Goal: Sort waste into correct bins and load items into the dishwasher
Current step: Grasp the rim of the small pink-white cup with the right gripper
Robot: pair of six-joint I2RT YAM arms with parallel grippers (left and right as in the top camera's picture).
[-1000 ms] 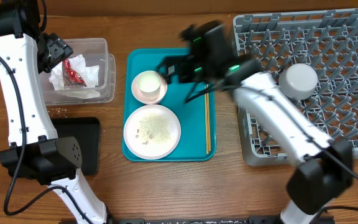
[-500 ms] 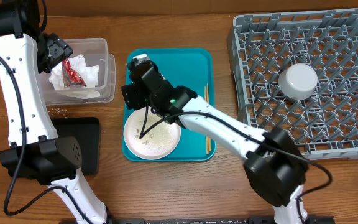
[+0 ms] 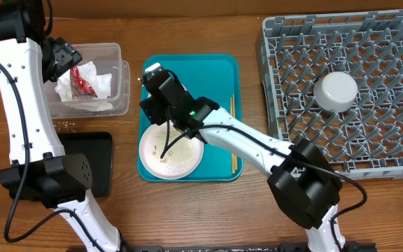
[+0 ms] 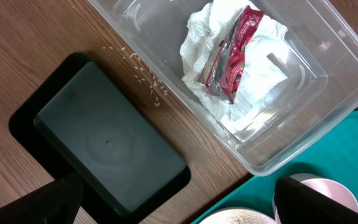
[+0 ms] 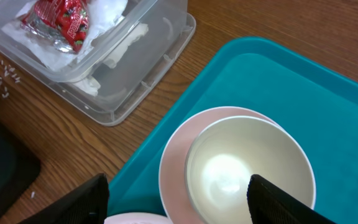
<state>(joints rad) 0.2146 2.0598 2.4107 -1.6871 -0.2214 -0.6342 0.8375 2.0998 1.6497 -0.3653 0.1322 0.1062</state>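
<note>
My right gripper (image 3: 161, 94) hangs open over the teal tray (image 3: 219, 77), covering the cup from above. In the right wrist view its right finger is over the small white cup (image 5: 247, 171), which sits in the small pink dish (image 5: 173, 168). The large white plate (image 3: 177, 150) with rice crumbs lies just in front. Wooden chopsticks (image 3: 234, 143) lie along the tray's right side. My left gripper (image 3: 63, 57) is open and empty above the clear tub (image 3: 121, 77), which holds white napkins (image 4: 260, 81) and the red wrapper (image 4: 235, 50). The grey-white bowl (image 3: 336, 91) stands upside down in the grey rack (image 3: 292, 42).
The black tray (image 3: 96, 164) lies at the front left, below the tub. Loose rice grains (image 3: 66, 126) are scattered on the wood between them, also in the left wrist view (image 4: 145, 71). The rack fills the right side of the table.
My right arm swung left from the rack's edge across the teal tray and now sits over the cup and small dish. The left arm has not moved.
</note>
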